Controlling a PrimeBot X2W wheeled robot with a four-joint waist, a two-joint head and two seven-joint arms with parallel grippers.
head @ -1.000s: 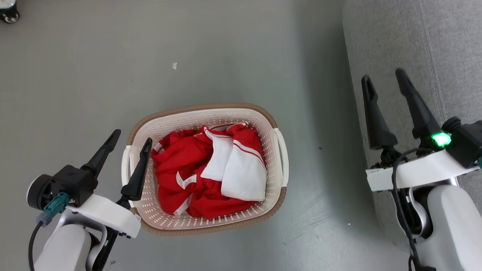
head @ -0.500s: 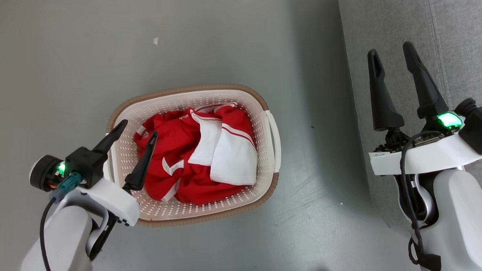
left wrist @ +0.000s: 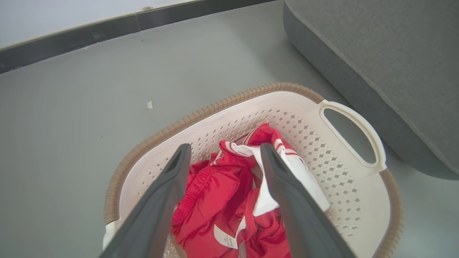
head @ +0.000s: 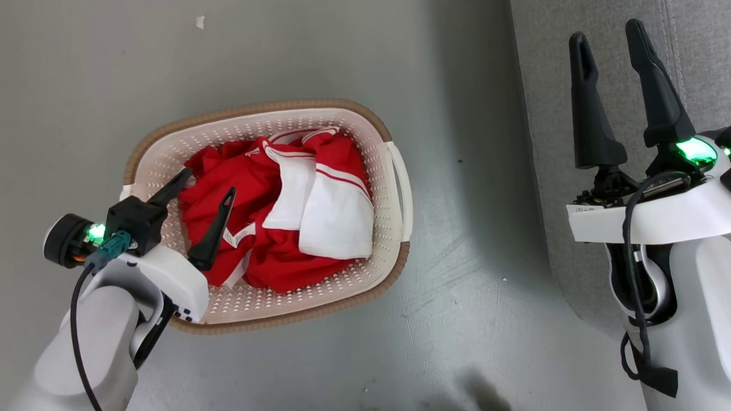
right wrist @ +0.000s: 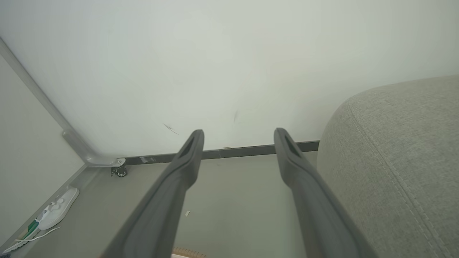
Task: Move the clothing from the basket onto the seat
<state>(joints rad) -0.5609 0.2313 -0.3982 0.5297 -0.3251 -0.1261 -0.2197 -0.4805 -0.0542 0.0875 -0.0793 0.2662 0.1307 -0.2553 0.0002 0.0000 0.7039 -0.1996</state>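
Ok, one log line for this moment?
step: pre-grasp | left fingers: open, over clothing in basket | right fingers: open, by seat | held: nothing

Clothing is recorded as bright red, with white panels and white stripe trim. Basket is marked cream-white, dotted with small perforations, banded brown at the rim. Seat is logged light grey, floor mid grey, wall off-white, slipper white.

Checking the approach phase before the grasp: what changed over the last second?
Left tool moved in from the left rim of the basket to above the clothing, jaws open, nothing gripped. The head camera shifted too, so the frame slid. Unchanged: clothing heaped in the basket, right tool open by the seat.
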